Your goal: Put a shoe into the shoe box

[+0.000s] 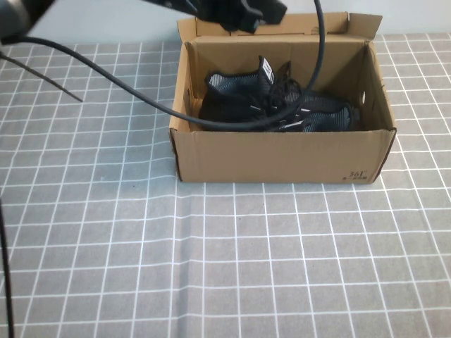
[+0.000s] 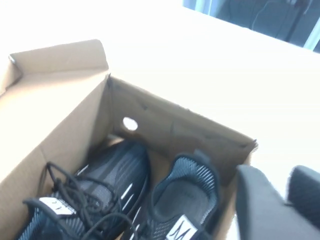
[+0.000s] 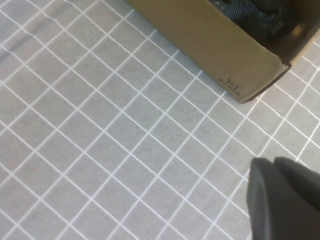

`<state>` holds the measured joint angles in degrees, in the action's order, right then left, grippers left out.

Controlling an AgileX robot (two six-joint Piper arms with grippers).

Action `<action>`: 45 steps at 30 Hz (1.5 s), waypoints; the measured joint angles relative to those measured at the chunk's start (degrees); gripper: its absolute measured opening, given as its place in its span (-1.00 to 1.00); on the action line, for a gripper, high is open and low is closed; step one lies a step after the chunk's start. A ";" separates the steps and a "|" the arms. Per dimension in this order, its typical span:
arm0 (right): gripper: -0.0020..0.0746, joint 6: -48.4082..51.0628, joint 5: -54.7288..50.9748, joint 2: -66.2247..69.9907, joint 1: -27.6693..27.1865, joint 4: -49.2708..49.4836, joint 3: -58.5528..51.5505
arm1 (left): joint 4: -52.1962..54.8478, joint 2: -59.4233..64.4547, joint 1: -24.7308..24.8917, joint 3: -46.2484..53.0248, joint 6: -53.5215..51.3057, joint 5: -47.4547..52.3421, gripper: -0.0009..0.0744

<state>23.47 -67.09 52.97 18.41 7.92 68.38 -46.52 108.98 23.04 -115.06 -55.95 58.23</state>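
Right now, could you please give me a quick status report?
Left gripper above box, empty. Right gripper over the table, near box corner. Two shoes in box.

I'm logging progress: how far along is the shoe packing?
Looks done: two shoes lie inside the box. Nothing is in hand; the left gripper hovers at the box's rim, holding nothing, and the right gripper hangs over the cloth beside the box. Left: pulling the left arm clear, perhaps.
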 joint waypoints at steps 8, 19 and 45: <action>-0.99 -3.20 -1.51 -1.82 0.00 2.87 0.00 | 5.20 -7.63 -0.27 0.00 5.61 0.82 -0.96; -0.99 -5.11 -5.29 -17.21 0.00 5.03 -4.41 | 31.86 -29.59 -0.39 17.15 23.95 -3.63 -0.97; -0.99 -12.23 19.91 -40.65 0.00 10.94 -25.05 | 25.87 -86.54 -0.39 100.96 28.26 -58.74 -0.97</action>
<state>11.23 -47.18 12.32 18.41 18.86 43.32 -20.65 22.44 22.65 -14.10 -27.69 -0.51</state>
